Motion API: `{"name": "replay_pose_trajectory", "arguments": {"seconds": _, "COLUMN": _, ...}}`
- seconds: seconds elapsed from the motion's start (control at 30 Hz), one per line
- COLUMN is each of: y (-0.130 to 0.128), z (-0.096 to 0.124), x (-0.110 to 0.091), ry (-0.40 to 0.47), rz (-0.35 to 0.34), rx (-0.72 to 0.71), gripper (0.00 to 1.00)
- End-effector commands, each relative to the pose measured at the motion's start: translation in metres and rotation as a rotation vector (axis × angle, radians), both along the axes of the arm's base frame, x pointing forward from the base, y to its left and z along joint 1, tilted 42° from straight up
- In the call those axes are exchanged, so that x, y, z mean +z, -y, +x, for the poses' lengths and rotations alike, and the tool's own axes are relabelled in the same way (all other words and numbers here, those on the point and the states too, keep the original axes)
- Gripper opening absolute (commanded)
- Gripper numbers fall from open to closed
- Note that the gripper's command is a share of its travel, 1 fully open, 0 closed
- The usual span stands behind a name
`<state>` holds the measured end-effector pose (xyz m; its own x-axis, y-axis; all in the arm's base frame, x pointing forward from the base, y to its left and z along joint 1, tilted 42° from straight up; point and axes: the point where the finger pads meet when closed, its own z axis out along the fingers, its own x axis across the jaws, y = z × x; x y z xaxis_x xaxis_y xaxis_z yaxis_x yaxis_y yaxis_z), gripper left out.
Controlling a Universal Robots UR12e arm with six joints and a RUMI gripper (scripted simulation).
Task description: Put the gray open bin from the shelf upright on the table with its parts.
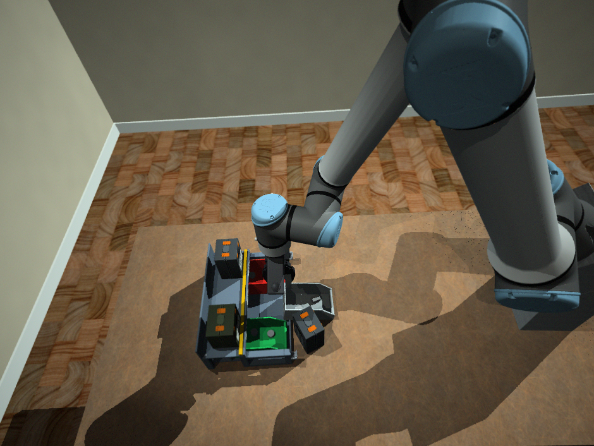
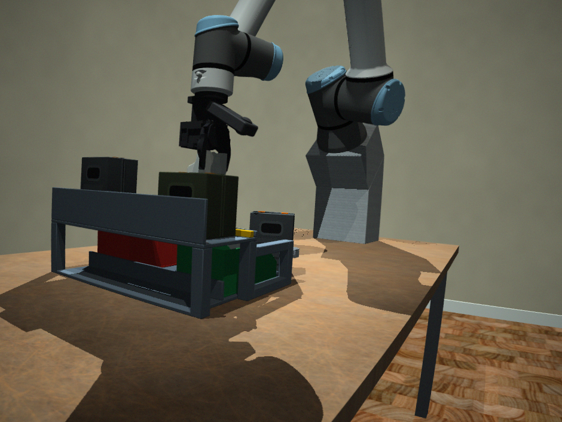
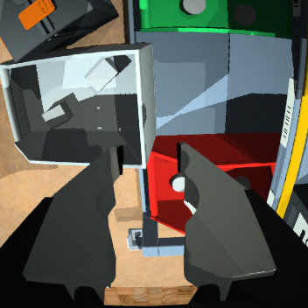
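The gray open bin (image 1: 331, 302) (image 3: 149, 87) stands upright at the front of the shelf (image 1: 266, 304) (image 2: 129, 211) (image 3: 192, 79), mostly beyond its front edge. I cannot tell whether its back end rests on the shelf's front rail. Two small pale parts (image 3: 101, 74) (image 3: 57, 114) lie in it. My gripper (image 2: 214, 167) (image 3: 150, 146) points down, its fingers a moderate gap apart with nothing between them. In the wrist view the left fingertip overlaps the bin's near corner, and the right one is over the red bin (image 3: 249, 149) (image 1: 256, 287). The exterior view does not show the gray bin.
A dark case (image 1: 308, 328) (image 2: 272, 225) (image 3: 22, 39) with orange clasps stands close beside the gray bin. The green bin (image 1: 278, 342) (image 3: 210, 17) is on the lower shelf level. Two more cases (image 1: 227, 259) (image 1: 220, 326) stand on the upper level behind the yellow strip (image 1: 244, 292).
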<state>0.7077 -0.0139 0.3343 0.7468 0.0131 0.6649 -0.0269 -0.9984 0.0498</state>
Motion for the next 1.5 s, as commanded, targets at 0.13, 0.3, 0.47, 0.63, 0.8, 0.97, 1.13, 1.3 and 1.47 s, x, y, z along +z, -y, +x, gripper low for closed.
{"name": "replay_pose_trajectory", "arguments": {"seconds": 0.13, "y": 0.000, "z": 0.000, "x": 0.000, "ry": 0.001, "rz": 0.000, "rx": 0.000, "gripper": 0.20}}
{"name": "replay_pose_trajectory", "arguments": {"seconds": 0.3, "y": 0.000, "z": -0.002, "x": -0.003, "ry": 0.001, "rz": 0.000, "rx": 0.000, "gripper": 0.20}}
{"name": "replay_pose_trajectory", "arguments": {"seconds": 0.47, "y": 0.000, "z": -0.002, "x": -0.003, "ry": 0.001, "rz": 0.000, "rx": 0.000, "gripper": 0.20}}
{"name": "replay_pose_trajectory", "arguments": {"seconds": 0.63, "y": 0.000, "z": -0.002, "x": -0.003, "ry": 0.001, "rz": 0.000, "rx": 0.000, "gripper": 0.20}}
{"name": "replay_pose_trajectory", "arguments": {"seconds": 0.8, "y": 0.000, "z": -0.003, "x": -0.004, "ry": 0.001, "rz": 0.000, "rx": 0.000, "gripper": 0.20}}
{"name": "replay_pose_trajectory", "arguments": {"seconds": 0.97, "y": 0.000, "z": -0.003, "x": -0.005, "ry": 0.001, "rz": 0.000, "rx": 0.000, "gripper": 0.20}}
{"name": "replay_pose_trajectory", "arguments": {"seconds": 1.13, "y": 0.000, "z": -0.003, "x": -0.005, "ry": 0.001, "rz": 0.000, "rx": 0.000, "gripper": 0.20}}
{"name": "replay_pose_trajectory", "arguments": {"seconds": 1.3, "y": 0.000, "z": -0.002, "x": -0.006, "ry": 0.001, "rz": 0.000, "rx": 0.000, "gripper": 0.20}}
{"name": "replay_pose_trajectory", "arguments": {"seconds": 1.47, "y": 0.001, "z": 0.004, "x": -0.012, "ry": 0.001, "rz": 0.000, "rx": 0.000, "gripper": 0.20}}
